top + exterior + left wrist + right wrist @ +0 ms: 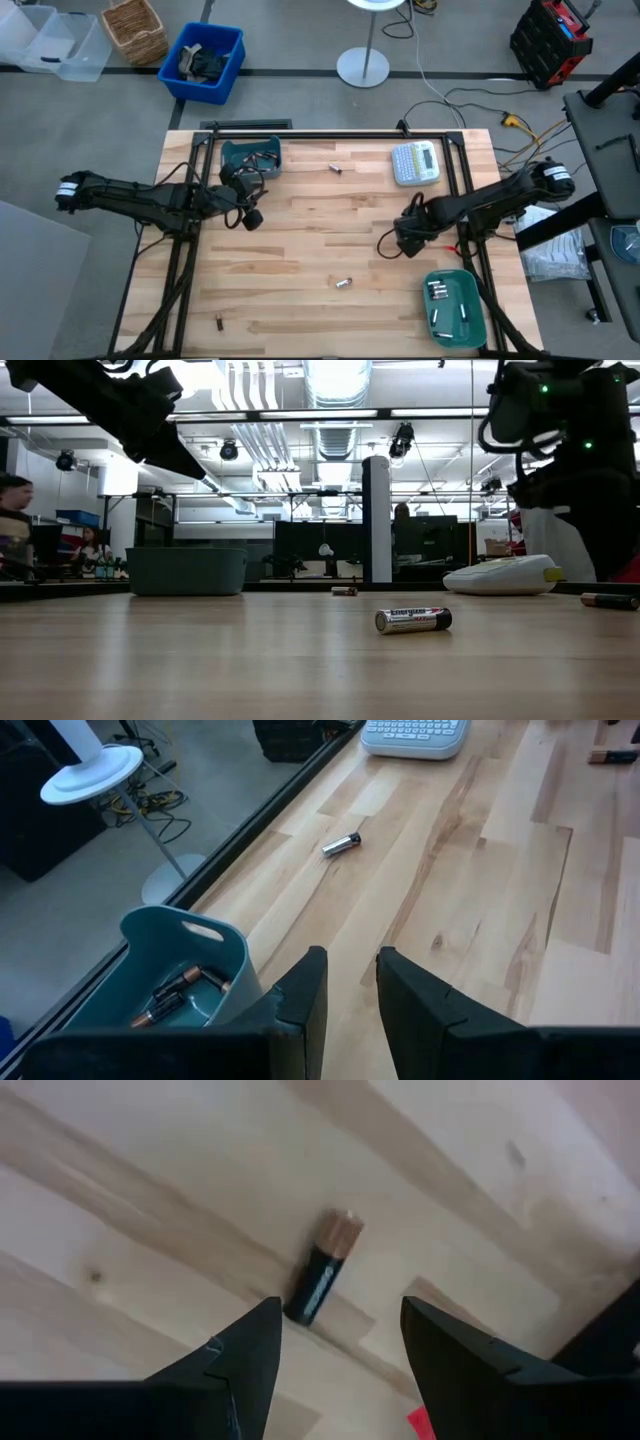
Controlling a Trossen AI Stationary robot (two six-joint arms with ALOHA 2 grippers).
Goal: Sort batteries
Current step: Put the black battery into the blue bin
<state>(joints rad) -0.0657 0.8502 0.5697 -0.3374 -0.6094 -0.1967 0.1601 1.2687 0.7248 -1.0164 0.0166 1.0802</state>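
Observation:
My right gripper (408, 240) points down over the table's right part, open. A black and copper battery (322, 1267) lies flat on the wood just beyond its fingertips (340, 1330), untouched; in the low view this battery (608, 600) is at the right. My left gripper (250, 215) hovers near the teal bin (250, 157), open with nothing between its fingers (350, 985). The bin (180, 985) holds dark and coppery batteries. Loose silvery batteries lie at mid-table (343, 284) and at the far side (337, 168). A dark one (218, 322) lies near the left front.
A teal tray (470, 290) with several silvery batteries stands at the near right corner. A grey-white label maker (415, 163) lies at the far right. The table's dark frame rails run along the far and side edges. People sit in the room behind (15, 520).

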